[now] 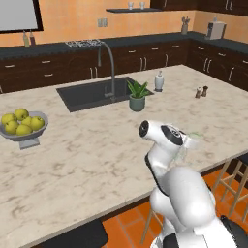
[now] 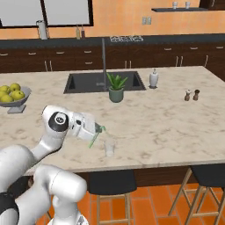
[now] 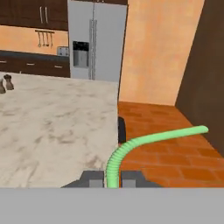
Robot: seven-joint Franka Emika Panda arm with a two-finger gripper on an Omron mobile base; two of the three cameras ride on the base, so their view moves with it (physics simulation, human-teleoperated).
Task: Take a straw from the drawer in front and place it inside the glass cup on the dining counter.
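Note:
My gripper (image 2: 102, 128) points sideways over the near edge of the dining counter (image 2: 154, 118), shut on the pale-green straw (image 2: 94, 139). The straw slants down and left from the fingers. The glass cup (image 2: 109, 147) stands upright on the counter just right of and below the straw's lower end, apart from it. In the hand view the straw (image 3: 144, 142) rises from between the two fingertips (image 3: 92, 178) and bends to the right, over the counter's end (image 3: 43, 122) and the orange floor. A bit of the straw (image 1: 196, 134) peeks past the wrist. The drawer is out of view.
On the counter are a dark sink (image 2: 103, 82) with a tall faucet (image 2: 104, 61), a potted plant (image 2: 116, 88), a soap bottle (image 2: 153, 79), two shakers (image 2: 192, 95) and a bowl of yellow fruit (image 1: 23, 125). Stools (image 2: 110, 184) stand under the near edge.

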